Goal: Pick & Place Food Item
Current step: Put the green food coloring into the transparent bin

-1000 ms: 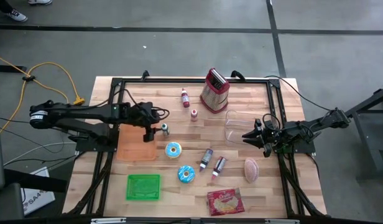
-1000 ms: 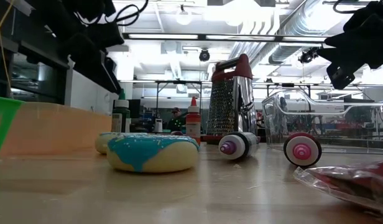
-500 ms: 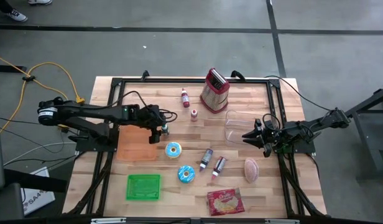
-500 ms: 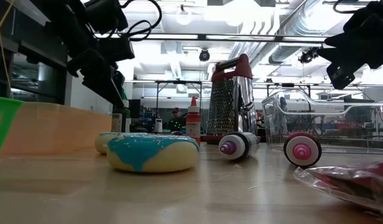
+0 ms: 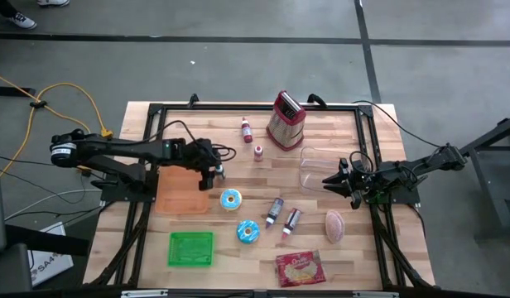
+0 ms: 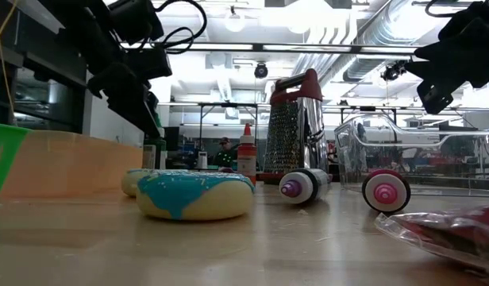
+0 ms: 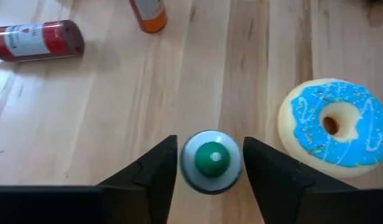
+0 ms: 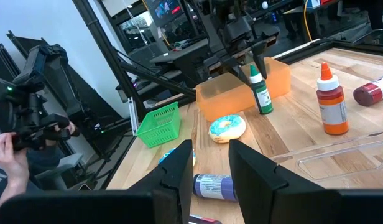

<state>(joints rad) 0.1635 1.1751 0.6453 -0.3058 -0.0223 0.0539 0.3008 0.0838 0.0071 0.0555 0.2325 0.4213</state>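
Left gripper (image 7: 210, 171) straddling green-capped bottle (image 7: 211, 160) — fingers not yet clamped, right gripper (image 8: 210, 171) parted — empty

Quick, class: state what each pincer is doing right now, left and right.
Left pincer: fingers either side of the upright green-capped bottle, a sliver of gap each side; grip cannot be told.
Right pincer: open, empty, waiting beside the clear container.

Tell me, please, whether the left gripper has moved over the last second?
Yes. In the high view the left gripper has gone toward the table's middle, off the orange container, and now straddles the upright green-capped bottle, jaws not yet touching it.
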